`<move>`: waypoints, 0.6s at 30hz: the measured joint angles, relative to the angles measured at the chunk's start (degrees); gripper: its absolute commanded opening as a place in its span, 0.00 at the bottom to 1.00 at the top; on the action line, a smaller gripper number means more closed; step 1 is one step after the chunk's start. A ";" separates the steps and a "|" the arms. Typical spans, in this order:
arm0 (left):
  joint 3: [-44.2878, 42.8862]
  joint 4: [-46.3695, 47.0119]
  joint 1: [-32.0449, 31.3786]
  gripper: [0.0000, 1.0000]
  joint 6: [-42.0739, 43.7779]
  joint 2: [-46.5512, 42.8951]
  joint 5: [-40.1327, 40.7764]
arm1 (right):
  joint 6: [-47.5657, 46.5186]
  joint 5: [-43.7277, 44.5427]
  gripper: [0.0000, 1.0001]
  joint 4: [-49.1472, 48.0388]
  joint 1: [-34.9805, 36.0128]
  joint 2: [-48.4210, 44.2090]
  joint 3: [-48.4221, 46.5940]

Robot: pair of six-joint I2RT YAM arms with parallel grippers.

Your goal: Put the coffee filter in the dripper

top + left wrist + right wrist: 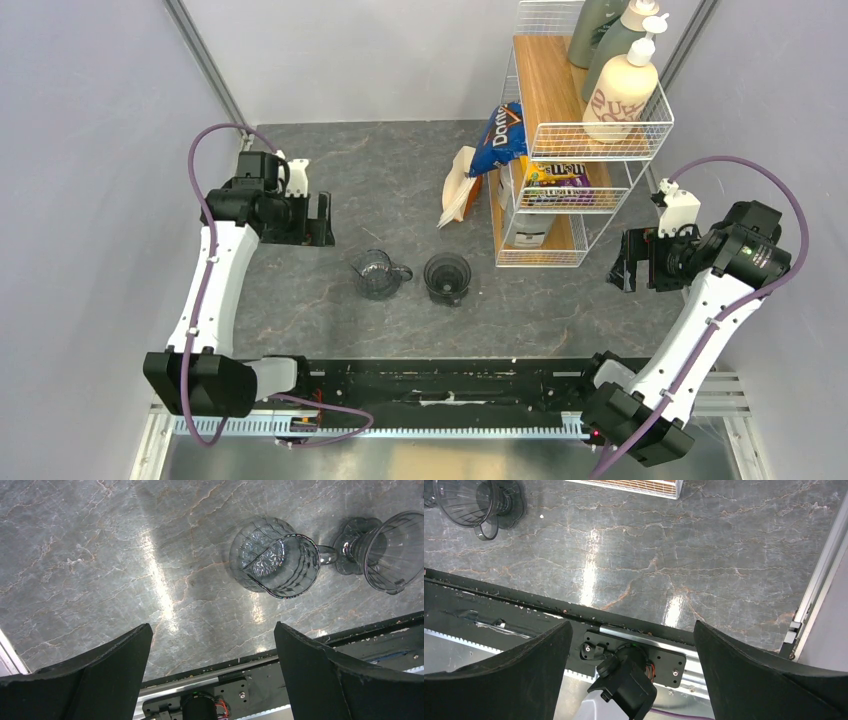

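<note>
The small, dark smoky see-through funnel-shaped dripper [447, 276] with ribbed walls stands upright on its round base on the grey marbled surface [330, 190]. Its wide mouth faces up and its small loop handle points toward the near edge. It is just right of the clear glass jug [377, 272].

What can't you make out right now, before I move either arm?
Coffee filter: no single cone visible; top view shows only a wedge-shaped packet, contents too small to tell.
Dripper: cut by right wrist's top edge, left wrist's right edge.
Wire rack bottom shelf: partly hidden under upper shelves.
</note>
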State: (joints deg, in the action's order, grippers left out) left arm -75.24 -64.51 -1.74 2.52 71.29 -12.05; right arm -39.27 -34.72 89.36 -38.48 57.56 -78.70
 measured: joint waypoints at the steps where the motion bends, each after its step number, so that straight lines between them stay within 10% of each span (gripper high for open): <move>1: 0.00 0.07 0.00 1.00 -0.15 -0.09 0.15 | -0.02 -0.04 0.99 0.02 0.00 0.04 0.00; 18: 1.77 2.34 0.00 1.00 -5.86 -3.85 1.44 | 1.95 4.61 0.99 0.22 20.26 -4.79 5.05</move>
State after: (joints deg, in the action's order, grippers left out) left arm -73.47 -62.17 -1.74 -3.33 67.44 -10.61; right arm -37.32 -30.11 89.58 -18.22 52.77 -73.65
